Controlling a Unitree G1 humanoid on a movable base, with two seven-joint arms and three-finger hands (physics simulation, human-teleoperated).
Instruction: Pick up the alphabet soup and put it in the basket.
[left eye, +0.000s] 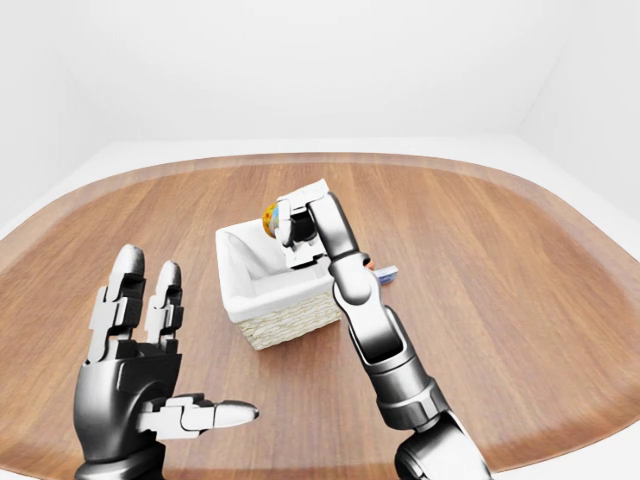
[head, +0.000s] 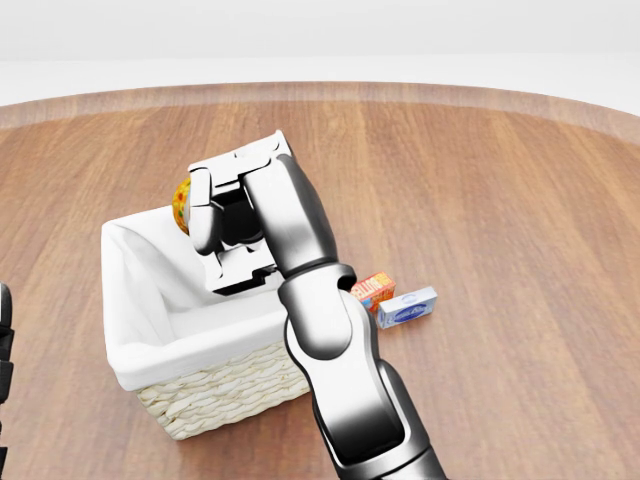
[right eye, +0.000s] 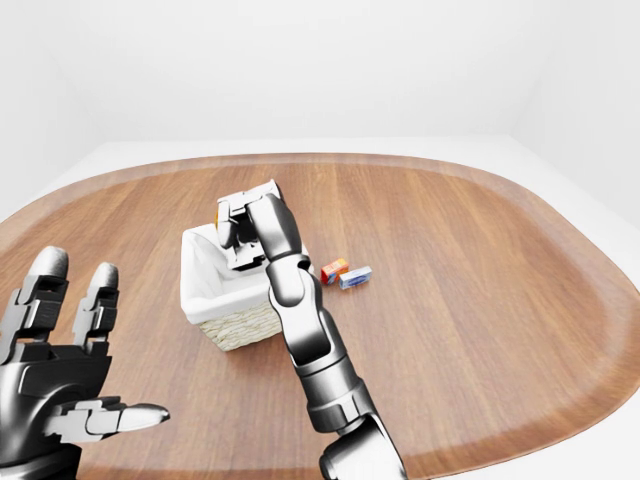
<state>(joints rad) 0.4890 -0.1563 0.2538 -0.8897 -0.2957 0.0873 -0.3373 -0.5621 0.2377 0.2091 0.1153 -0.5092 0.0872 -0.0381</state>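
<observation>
Left hand (left eye: 140, 370): lowest and nearest in the left-eye view, raised palm-up, fingers (left eye: 165, 300) spread wide apart and upright, thumb out to the side, holding and touching nothing. Worktop (head: 520, 200): round, brown wood grain, pale edge band. Basket (head: 225, 385): woven pale wicker, white cloth liner folded over the rim, standing on the worktop at centre-left of the head view. Right hand (head: 225, 235): at the end of the arm that rises from the bottom of the head view, poised over the basket's open top, fingers closed round the alphabet soup (head: 181, 205). The can shows only as a yellow-orange and blue sliver at the hand's left side, above the liner's far wall; its label cannot be read. Small red box (head: 373, 291) and small blue-and-white box (head: 407, 307): lying side by side on the worktop just right of the basket, lettering too small to read.
</observation>
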